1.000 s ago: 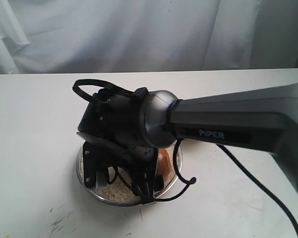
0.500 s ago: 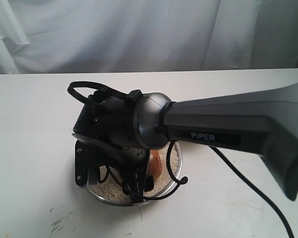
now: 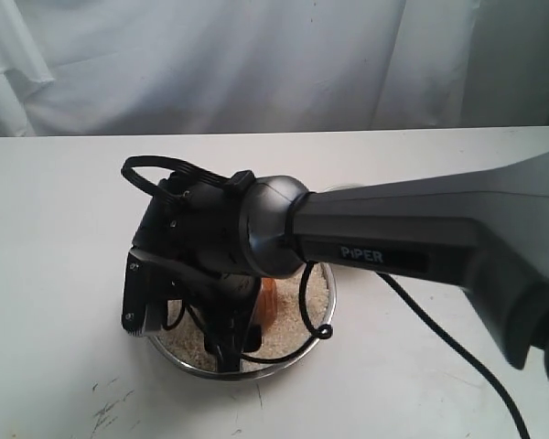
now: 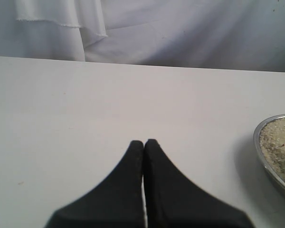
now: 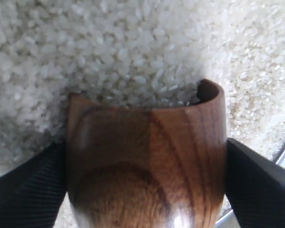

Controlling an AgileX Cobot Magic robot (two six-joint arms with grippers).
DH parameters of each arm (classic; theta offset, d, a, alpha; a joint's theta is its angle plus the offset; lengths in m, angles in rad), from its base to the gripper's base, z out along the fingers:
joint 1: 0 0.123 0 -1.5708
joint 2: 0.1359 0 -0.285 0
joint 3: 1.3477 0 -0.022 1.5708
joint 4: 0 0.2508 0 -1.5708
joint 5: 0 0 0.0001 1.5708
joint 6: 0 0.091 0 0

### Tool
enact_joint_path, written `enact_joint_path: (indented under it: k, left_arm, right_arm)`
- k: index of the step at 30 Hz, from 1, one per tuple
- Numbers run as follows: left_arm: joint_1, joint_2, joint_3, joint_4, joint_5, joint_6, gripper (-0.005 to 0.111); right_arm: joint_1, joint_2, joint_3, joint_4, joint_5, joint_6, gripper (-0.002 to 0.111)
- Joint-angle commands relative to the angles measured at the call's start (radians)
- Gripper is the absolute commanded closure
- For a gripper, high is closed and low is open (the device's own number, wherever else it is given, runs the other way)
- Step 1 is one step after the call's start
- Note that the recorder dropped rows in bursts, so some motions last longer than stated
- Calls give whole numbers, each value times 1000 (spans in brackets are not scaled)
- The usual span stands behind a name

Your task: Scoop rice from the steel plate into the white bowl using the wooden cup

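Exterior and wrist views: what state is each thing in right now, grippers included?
wooden cup, tipped on its side, mouth dug into the rice, clamped from both sides
rice, loose grains in the steel plate, some at the cup's mouth
steel plate, resting flat on the table, holding rice
right gripper, shut on the wooden cup
left gripper, shut, empty, beside the plate

The steel plate (image 3: 221, 374) sits on the white table (image 3: 55, 229). A black cable (image 3: 457, 352) lies right of the plate, small dark marks (image 3: 105, 412) to its left.
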State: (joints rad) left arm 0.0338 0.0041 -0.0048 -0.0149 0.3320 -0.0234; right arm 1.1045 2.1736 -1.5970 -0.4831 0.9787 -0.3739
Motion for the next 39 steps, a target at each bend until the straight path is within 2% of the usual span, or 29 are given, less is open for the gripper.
enact_joint_path:
  k: [1,12,21,29,35,39]
  left_arm:
    - [-3,-4,5,1,-13,0,107]
    - [-3,-4,5,1,-13,0,107]
    - [-3,-4,5,1,-13,0,107]
    - [-3,-4,5,1,-13,0,107]
    - [-3,-4,5,1,-13,0,107]
    - [-3,-4,5,1,-13,0,107]
  right_arm:
    - [-4,3,-8,-8,-54,89,108]
    - [-99,-18,-8,45,-105,236,108]
    - [-160,-34,-8,190,-201,239,108]
    - [-171,-71,-6,249,-272,203,108]
    - [-226,-106,0,494,-281,67,108]
    - [-270,-170,105,653,-390,-26,108]
